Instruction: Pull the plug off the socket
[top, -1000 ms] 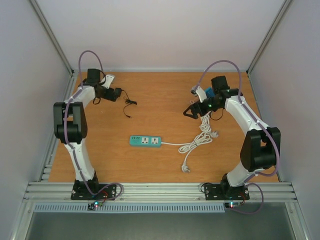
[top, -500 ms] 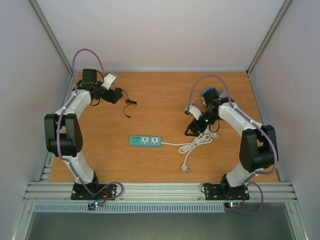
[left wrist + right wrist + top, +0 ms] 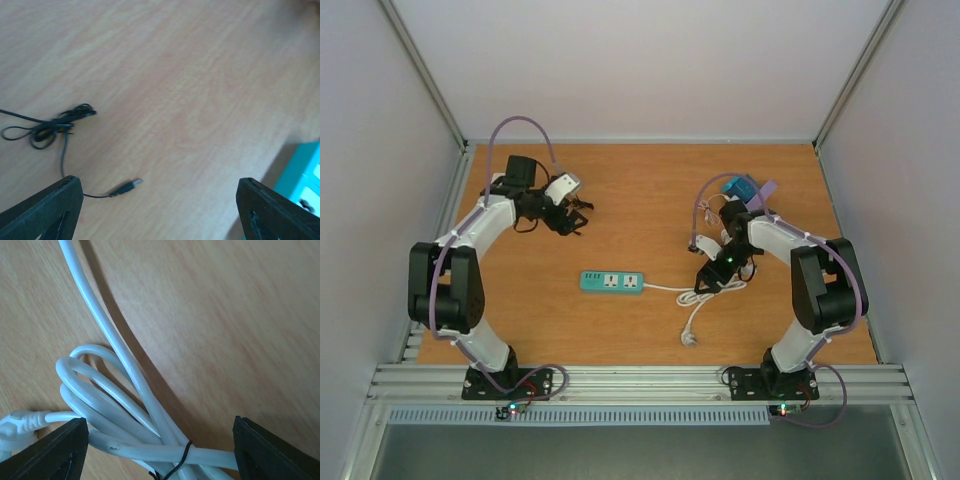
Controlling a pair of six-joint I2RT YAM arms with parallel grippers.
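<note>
The teal socket strip (image 3: 611,282) lies flat mid-table; its corner shows at the right of the left wrist view (image 3: 306,175). A thin black cable (image 3: 50,127) ends in a small USB plug (image 3: 131,185) lying loose on the wood, apart from the strip. My left gripper (image 3: 575,218) hovers open over that cable, the plug between its fingertips (image 3: 157,212) but untouched. My right gripper (image 3: 712,280) is open low over the tied bundle of the strip's white cord (image 3: 125,405), straddling it (image 3: 160,452). The cord's white mains plug (image 3: 691,340) lies free toward the near edge.
Pale walls close the table in at the left, right and back. A metal rail (image 3: 430,290) runs along the left edge. The white cord (image 3: 665,289) runs from the strip's right end to the bundle.
The left gripper swung right, away from the back-left corner, and now sits over the black cable. The right gripper came forward and down onto the white cord bundle.
</note>
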